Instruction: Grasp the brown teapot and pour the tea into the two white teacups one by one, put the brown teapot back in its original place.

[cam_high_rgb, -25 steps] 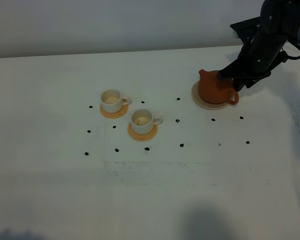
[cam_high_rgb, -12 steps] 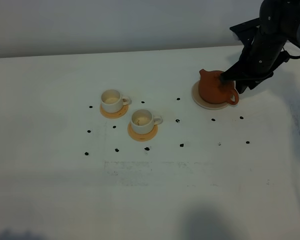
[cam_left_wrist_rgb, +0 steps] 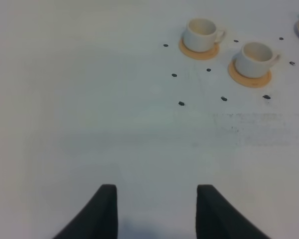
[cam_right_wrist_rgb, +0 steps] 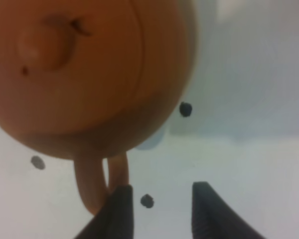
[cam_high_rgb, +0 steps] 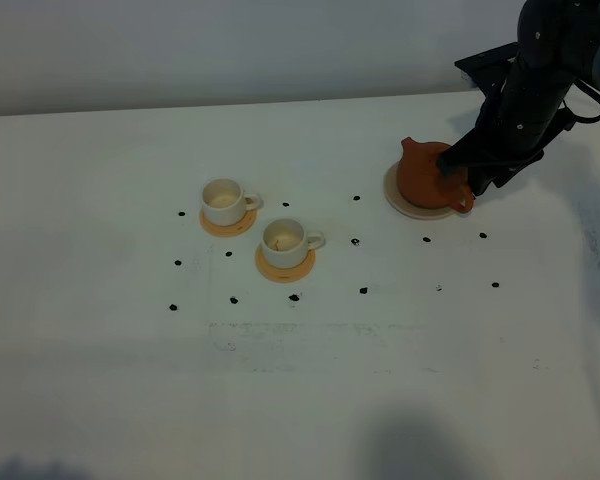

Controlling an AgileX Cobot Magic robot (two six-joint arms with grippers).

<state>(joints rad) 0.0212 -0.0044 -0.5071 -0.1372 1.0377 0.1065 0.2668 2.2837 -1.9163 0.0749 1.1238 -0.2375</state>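
Left wrist view, nearest: L hand (cam_left_wrist_rgb: 157, 189) hangs over bare white surface (cam_left_wrist_rgb: 65, 124), fingers (cam_left_wrist_rgb: 107, 214) wide apart, nothing btwn them.

Exterior high view, front to back: near strip of surface is plain w/ faint scuff marks. Then a scatter of small black dots (cam_high_rgb: 294, 297). Among them, nearer cup (cam_high_rgb: 283, 238) sits on an orange coaster (cam_high_rgb: 285, 268), handle to view R. Up and L of it, farther cup (cam_high_rgb: 222, 199) sits on its own coaster (cam_high_rgb: 227, 224), handle same way. Cups are near each other, not touching; insides look pale.

Well apart to the R and farther back: teapot (cam_high_rgb: 425, 175) on cream saucer (cam_high_rgb: 393, 196), spout to back-L, loop handle (cam_high_rgb: 466, 203) to front-R. R hand (cam_high_rgb: 458, 168) is low at the pot's handle side, black arm (cam_high_rgb: 540, 80) rising behind it.

Right wrist view: pot close up, lid knob (cam_right_wrist_rgb: 44, 44) facing cam. R fingers stand part-way apart, a mid gap, w/ only surface and a dot in it. One finger overlaps the handle's end; can't tell if touching. Handle is not btwn the fingers, so nothing held.
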